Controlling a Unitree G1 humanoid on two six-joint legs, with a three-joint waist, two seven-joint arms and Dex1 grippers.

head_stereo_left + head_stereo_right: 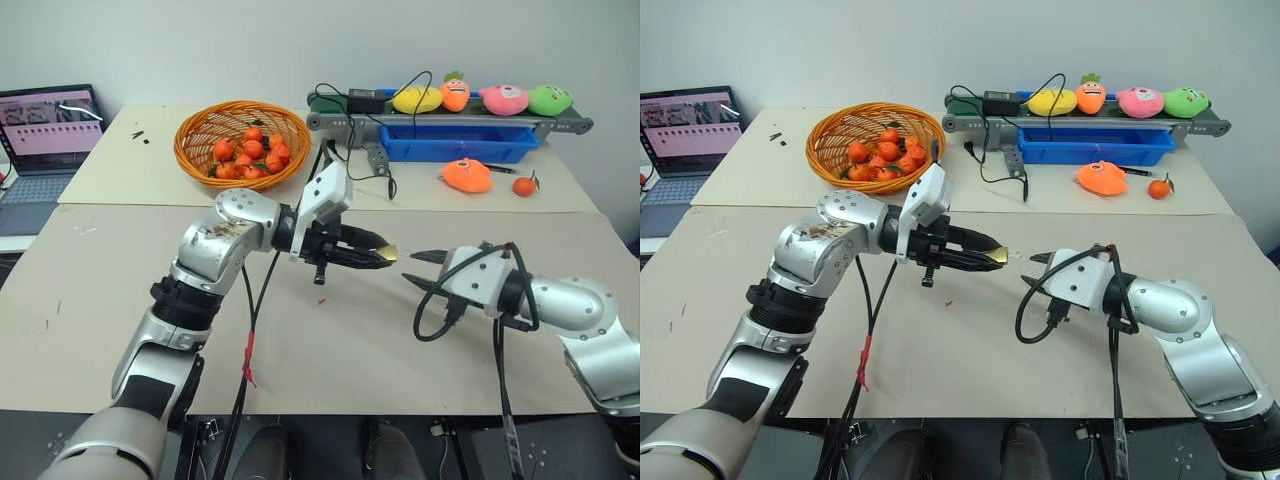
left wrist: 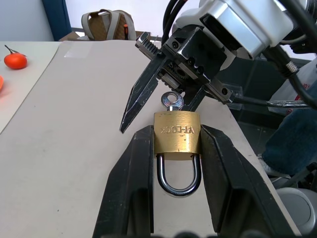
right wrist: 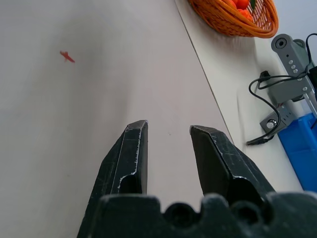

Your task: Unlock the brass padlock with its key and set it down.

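- Left gripper (image 2: 176,163) pinched the brass padlock (image 2: 177,133) by its body, held up over the table (image 1: 350,350) mid-scene.
- Key (image 2: 172,100) sat in the lock's end, its bow pointing right at the right gripper (image 1: 422,268).
- Right gripper's fingers stood apart with nothing between them, just right of the key (the nearer arm for turning it).

One padlock (image 2: 176,135); one key (image 2: 172,100); one basket (image 1: 200,132); five plush toys (image 1: 467,176); one laptop (image 1: 40,140).
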